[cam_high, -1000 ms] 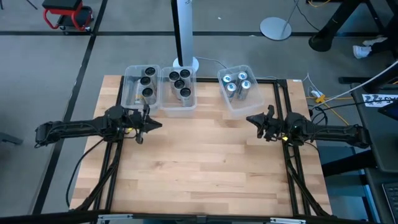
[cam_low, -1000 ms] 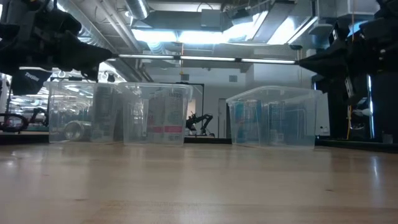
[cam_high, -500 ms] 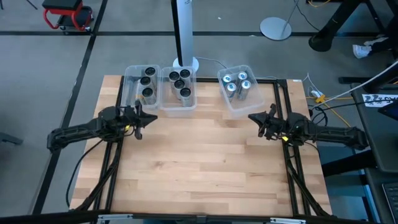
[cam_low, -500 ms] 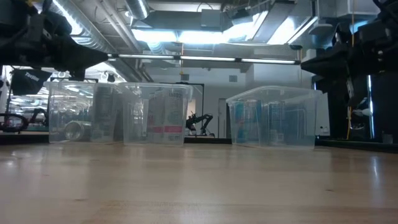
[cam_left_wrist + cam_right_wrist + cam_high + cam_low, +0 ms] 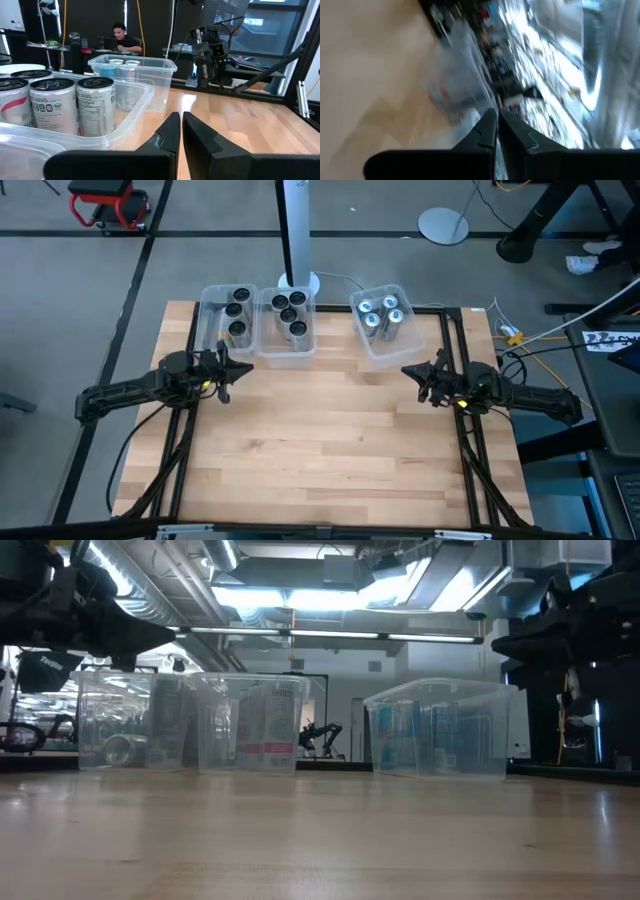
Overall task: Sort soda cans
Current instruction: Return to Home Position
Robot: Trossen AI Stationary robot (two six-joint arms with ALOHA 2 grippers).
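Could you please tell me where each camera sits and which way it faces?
High view: overhead, facing down at a slant; both arms, left gripper, right gripper, clear bins.
Low view: table height, facing level across the table to the bins; arms at upper corners.
Left wrist view: behind its shut fingers, facing right bin, right arm, a person.
Right wrist view: behind its shut fingers, facing tabletop and a bin.
Shared: high and left wrist both show the right bin's silver cans.
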